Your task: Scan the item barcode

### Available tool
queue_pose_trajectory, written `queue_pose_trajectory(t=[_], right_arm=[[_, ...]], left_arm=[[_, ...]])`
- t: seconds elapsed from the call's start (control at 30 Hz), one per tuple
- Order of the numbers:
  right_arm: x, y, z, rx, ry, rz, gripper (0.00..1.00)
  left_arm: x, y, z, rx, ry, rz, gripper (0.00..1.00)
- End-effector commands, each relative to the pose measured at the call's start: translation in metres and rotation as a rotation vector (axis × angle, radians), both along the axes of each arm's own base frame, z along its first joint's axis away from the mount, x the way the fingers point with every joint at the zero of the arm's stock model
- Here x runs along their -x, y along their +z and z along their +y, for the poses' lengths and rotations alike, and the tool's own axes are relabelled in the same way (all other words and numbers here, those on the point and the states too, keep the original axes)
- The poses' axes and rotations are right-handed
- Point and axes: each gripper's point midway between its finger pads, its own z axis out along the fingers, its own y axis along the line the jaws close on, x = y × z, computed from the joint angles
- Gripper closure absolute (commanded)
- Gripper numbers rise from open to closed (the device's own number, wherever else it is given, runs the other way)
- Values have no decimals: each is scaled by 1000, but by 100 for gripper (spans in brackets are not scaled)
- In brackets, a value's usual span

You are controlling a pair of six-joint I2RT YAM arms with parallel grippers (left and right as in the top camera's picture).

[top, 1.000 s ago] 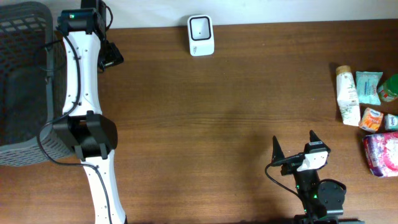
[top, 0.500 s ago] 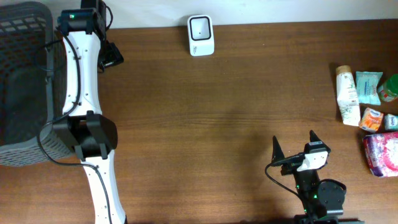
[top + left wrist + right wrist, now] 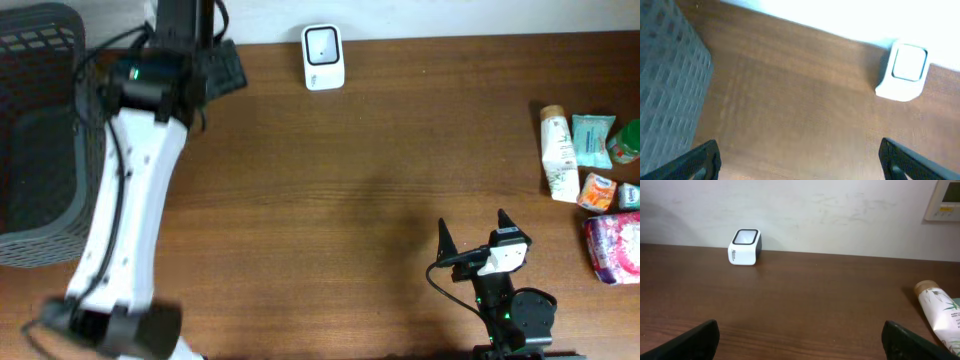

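Observation:
The white barcode scanner [image 3: 323, 57] stands at the table's far edge; it also shows in the left wrist view, scanner [image 3: 905, 70], and in the right wrist view, scanner [image 3: 744, 247]. Several items lie at the right edge: a white tube [image 3: 558, 153], a teal pack [image 3: 592, 140], an orange box [image 3: 598, 192] and a pink pack [image 3: 615, 247]. My left gripper [image 3: 222, 68] hovers left of the scanner, open and empty [image 3: 800, 165]. My right gripper [image 3: 472, 230] stands open and empty near the front edge, left of the items. The white tube [image 3: 937, 312] appears at the right of its view.
A dark grey mesh basket [image 3: 40, 130] fills the table's left end, seen too as the basket [image 3: 665, 90] beside my left fingers. A wall runs behind the table, with a beige panel [image 3: 945, 200] at its upper right.
My left arm has swung away from beside the basket, rightward toward the scanner, and it now is higher above the table. The right arm has not moved.

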Motion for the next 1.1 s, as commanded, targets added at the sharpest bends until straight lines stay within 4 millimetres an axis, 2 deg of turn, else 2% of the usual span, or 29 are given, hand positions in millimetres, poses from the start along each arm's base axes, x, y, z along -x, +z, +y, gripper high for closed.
queue_pose_trajectory(t=[0.0,0.03,0.07,0.23,0.3,0.37,0.43,0.53,0.6,0.67,0.73,0.83,0.97,1.07], right_arm=[[0,-3,2,7,10,1,1],[0,-3,2,7,10,1,1],[0,-3,2,7,10,1,1],[0,-3,2,7,10,1,1],[0,-3,2,7,10,1,1],[0,-3,2,7,10,1,1],[0,-3,2,7,10,1,1],[0,-3,2,7,10,1,1],[0,-3,2,7,10,1,1],[0,-3,2,7,10,1,1],[0,-3,2,7,10,1,1],[0,-3,2,7,10,1,1],[0,-3,2,7,10,1,1],[0,-3,2,7,10,1,1]], left_arm=[[45,-35,-2,-44,-77,13,1],[62,-44,3,-41,-76,2,1],[90,-56,10,-39,-76,-5,1],[178,-91,32,-49,-78,56,1],[193,-84,38,-55,-70,36,1],[200,-83,38,-52,-74,39,1],[202,-103,34,-40,-97,72,1],[198,-127,21,-100,-280,-17,1],[189,-132,-5,-122,-488,-186,1],[182,-122,-17,-115,-534,-380,1],[182,-118,-17,-115,-522,-504,1],[186,-130,-3,-131,-464,-615,1],[191,-147,12,-138,-420,-669,1],[193,-148,23,-157,-380,-710,1]])
